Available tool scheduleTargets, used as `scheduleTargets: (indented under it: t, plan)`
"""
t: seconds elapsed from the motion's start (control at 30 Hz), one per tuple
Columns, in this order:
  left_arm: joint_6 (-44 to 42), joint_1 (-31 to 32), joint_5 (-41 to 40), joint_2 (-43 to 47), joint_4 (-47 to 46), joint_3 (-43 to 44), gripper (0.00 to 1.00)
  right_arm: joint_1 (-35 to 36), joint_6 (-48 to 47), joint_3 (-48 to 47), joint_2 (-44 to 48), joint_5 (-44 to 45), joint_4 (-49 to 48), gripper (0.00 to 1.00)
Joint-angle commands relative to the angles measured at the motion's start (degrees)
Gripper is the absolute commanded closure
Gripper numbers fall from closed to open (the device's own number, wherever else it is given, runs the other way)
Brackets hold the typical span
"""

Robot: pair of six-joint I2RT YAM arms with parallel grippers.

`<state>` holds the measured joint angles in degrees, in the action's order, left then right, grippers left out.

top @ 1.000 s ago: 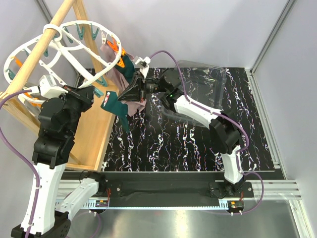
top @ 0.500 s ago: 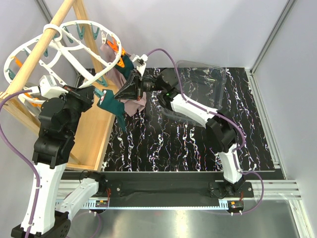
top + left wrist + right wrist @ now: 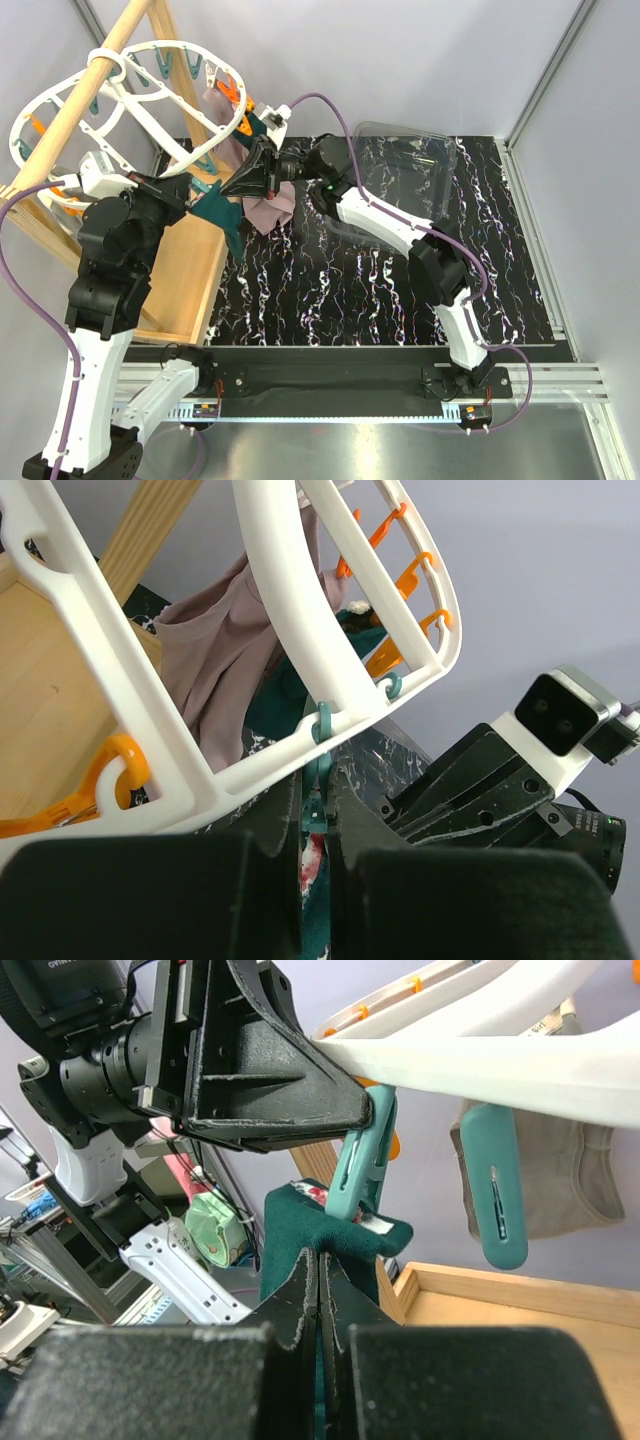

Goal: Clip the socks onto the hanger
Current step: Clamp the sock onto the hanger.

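The white oval hanger (image 3: 150,110) hangs from a wooden pole at the upper left. My left gripper (image 3: 196,187) is shut on one of its teal pegs (image 3: 318,798), its fingers squeezing the peg just under the hanger rim (image 3: 290,590). My right gripper (image 3: 228,190) is shut on a dark teal sock (image 3: 222,215) with a red-and-white figure and holds its top edge (image 3: 335,1222) up against the lower end of that peg (image 3: 360,1165). The sock shows between the left fingers (image 3: 312,865). A second teal sock (image 3: 256,128) hangs from the hanger beside an orange peg.
A mauve cloth (image 3: 268,207) hangs behind the right gripper. The wooden pole (image 3: 95,70) and a wooden tray (image 3: 190,270) stand at left. A clear plastic container (image 3: 400,165) sits at the back. A grey cloth (image 3: 560,1175) hangs by another teal peg (image 3: 495,1185).
My right gripper has carried the sock up and to the left, to the peg held by my left gripper. The left arm has barely moved.
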<state>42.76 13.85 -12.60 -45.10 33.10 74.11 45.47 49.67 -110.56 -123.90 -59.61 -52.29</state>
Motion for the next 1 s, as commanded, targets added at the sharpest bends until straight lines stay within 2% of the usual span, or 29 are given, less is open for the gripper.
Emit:
scheduleTargets:
  t: [0.0, 0.5, 0.83, 0.87, 0.9, 0.93, 0.97]
  plan:
    - [1.9, 0.6, 7.9, -0.8, 5.2, -0.4, 1.0, 0.6, 1.0, -2.8, -1.2, 0.9, -1.2, 1.0]
    - [2.7, 0.6, 8.0, 0.3, 4.3, -1.1, 1.0, 1.3, -2.3, -3.6, -2.4, 0.2, 4.1, 1.0]
    - [2.7, 0.6, 8.1, 0.4, 4.4, -1.2, 1.0, 1.5, -1.6, -3.7, -1.9, 0.9, 1.8, 1.0]
    - [2.7, 0.6, 8.2, 0.4, 4.5, -1.3, 0.97, 1.5, -1.6, -3.9, -2.0, 0.8, 1.8, 1.0]
    - [2.7, 0.7, 8.2, 0.5, 4.5, -1.3, 0.91, 1.5, -1.6, -4.0, -2.1, 0.8, 1.9, 1.0]
    - [2.7, 0.6, 8.2, 0.5, 4.3, -1.5, 0.79, 1.5, -1.6, -4.0, -2.2, 0.7, 2.0, 1.0]
    - [2.8, 0.6, 8.2, 0.8, 3.7, -1.9, 0.74, 1.6, -1.4, -4.1, -2.4, 0.7, 2.0, 1.0]
